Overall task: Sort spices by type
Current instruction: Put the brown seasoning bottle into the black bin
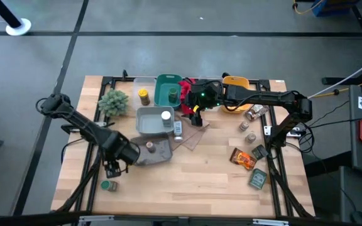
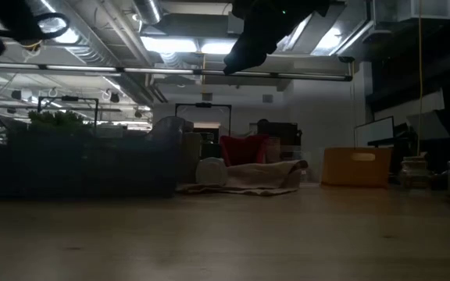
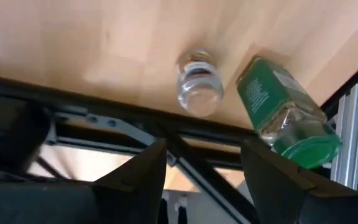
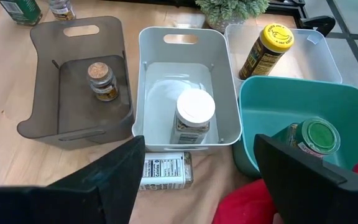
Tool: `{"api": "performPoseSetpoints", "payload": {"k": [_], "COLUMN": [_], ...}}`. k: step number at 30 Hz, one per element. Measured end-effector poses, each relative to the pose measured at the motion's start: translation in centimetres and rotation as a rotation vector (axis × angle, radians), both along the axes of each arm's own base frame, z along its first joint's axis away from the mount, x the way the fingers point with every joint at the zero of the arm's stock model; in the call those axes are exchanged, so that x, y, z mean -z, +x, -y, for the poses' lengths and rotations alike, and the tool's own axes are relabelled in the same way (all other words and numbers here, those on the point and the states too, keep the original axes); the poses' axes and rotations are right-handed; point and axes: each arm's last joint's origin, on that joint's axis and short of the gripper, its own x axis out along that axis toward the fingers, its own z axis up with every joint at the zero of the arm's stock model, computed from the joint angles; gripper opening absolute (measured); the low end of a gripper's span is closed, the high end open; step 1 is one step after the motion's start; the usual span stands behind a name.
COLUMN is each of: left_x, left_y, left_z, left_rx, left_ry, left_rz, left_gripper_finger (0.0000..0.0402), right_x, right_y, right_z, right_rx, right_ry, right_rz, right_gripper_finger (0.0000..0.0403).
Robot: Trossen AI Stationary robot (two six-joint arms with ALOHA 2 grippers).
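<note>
My left gripper (image 1: 112, 168) (image 3: 204, 149) hangs open near the table's front left corner, pointing down, with nothing between its fingers. Just beyond it, a small clear jar (image 3: 199, 84) stands on the wood and a green-lidded jar (image 1: 109, 186) (image 3: 284, 112) stands upright. My right gripper (image 1: 197, 116) (image 4: 199, 142) is open above the bins at the table's middle. Below it are a cork-topped jar (image 4: 102, 81) in the dark grey bin (image 4: 42, 118), a white-lidded jar (image 4: 194, 118) in the white bin (image 4: 143, 81), a yellow-lidded jar (image 4: 266, 50) and a green-lidded jar (image 4: 312, 137).
A clear bin (image 1: 144, 83), a teal bin (image 1: 168, 80) and a yellow bin (image 1: 236, 83) stand along the far edge beside a bushy plant (image 1: 113, 102) and a red cloth (image 4: 253, 208). One jar (image 4: 163, 171) lies on a tan cloth. Loose jars (image 1: 254, 113) and packets (image 1: 244, 158) lie at the right.
</note>
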Motion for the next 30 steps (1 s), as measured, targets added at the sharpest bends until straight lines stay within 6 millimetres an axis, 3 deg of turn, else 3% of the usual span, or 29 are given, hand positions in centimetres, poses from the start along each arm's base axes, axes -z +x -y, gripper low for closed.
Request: {"api": "performPoseSetpoints", "payload": {"k": [12, 30], "left_x": [3.5, 7.4], "left_y": [-1.5, -3.2], "left_z": [2.3, 1.8], "left_rx": [0.025, 0.026], "left_ry": [-0.012, 0.031], "left_rz": [0.043, 0.007], "left_gripper_finger": [0.0189, 0.0189], "right_x": [0.0, 0.0], "right_y": [0.0, 0.0], "right_z": [0.0, 0.0], "right_rx": [0.0, -0.001], "right_ry": [0.0, 0.0], "right_rz": [0.0, 0.0], "right_gripper_finger": [0.0301, 0.0301]}}
